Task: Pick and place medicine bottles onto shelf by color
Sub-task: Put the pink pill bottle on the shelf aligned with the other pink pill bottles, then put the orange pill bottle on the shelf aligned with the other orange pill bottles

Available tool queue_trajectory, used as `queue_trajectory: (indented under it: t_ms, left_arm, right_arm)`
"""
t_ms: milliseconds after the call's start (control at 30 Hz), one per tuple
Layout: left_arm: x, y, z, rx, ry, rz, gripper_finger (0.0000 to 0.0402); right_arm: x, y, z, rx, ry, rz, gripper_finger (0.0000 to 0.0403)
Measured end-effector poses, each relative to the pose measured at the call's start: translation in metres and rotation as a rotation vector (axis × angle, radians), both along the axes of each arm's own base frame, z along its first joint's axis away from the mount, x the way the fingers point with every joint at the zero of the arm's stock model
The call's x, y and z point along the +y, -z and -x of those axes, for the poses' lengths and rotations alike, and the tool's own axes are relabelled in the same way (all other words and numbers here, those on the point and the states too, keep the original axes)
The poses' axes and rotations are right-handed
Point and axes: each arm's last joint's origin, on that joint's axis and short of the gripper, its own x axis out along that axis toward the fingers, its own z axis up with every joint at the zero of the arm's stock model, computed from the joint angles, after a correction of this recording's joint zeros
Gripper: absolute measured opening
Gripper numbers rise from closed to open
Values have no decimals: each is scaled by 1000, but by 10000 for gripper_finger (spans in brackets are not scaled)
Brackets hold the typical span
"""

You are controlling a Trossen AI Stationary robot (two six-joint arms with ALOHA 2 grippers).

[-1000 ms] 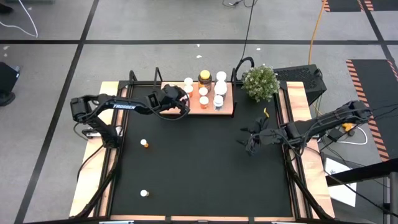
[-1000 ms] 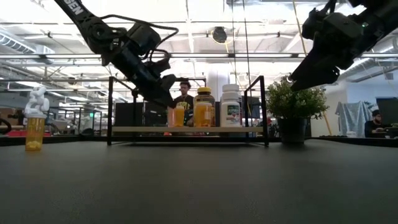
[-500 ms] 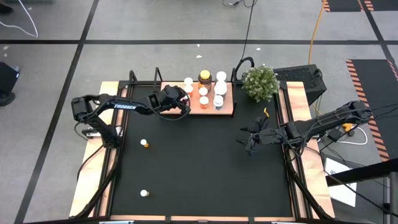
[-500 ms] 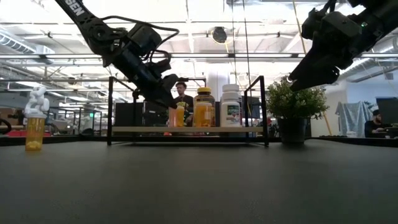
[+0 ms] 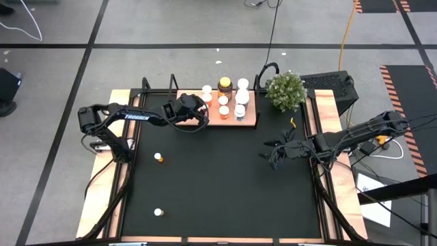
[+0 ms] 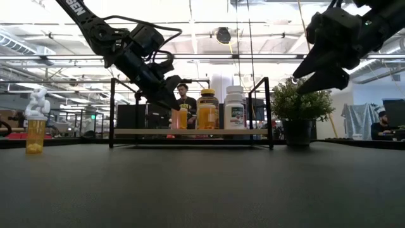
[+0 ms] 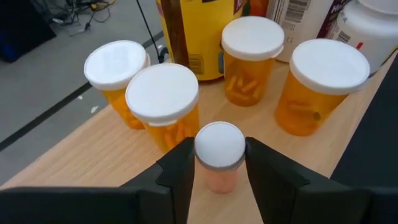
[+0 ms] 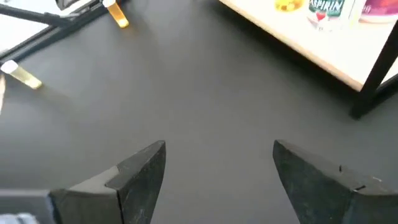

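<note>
Medicine bottle (image 7: 218, 155), small and pinkish with a white cap, sits clamped between the left gripper (image 7: 217, 163) jaws just above the shelf (image 7: 93, 155), a light-wood board, beside four capped amber bottles (image 7: 163, 106). The right gripper (image 8: 217, 168) hangs wide apart and empty over the black mat (image 5: 218, 184). Two bottles stand on the mat, an office behind.

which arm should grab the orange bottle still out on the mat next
Probably the right. Its gripper hangs open and empty over the mat, while the left gripper is at the shelf with a small bottle between its fingers. The orange bottle lies nearer the left side, though.
</note>
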Motion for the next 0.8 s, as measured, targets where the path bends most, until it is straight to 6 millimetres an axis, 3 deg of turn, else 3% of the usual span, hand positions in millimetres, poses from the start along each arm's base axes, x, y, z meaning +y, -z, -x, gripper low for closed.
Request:
queue_trajectory:
  t_ms: [333, 567, 800]
  left_arm:
    - [-3, -5, 0, -4, 43, -15, 266]
    - [-22, -48, 14, -12, 146, 35, 335]
    - [-70, -96, 21, 202, 312, 160, 369]
  right_arm:
    - [1, 0, 0, -10, 8, -129, 293]
    - [4, -8, -7, -98, -26, -400, 286]
    - [19, -8, -18, -115, -208, -483, 244]
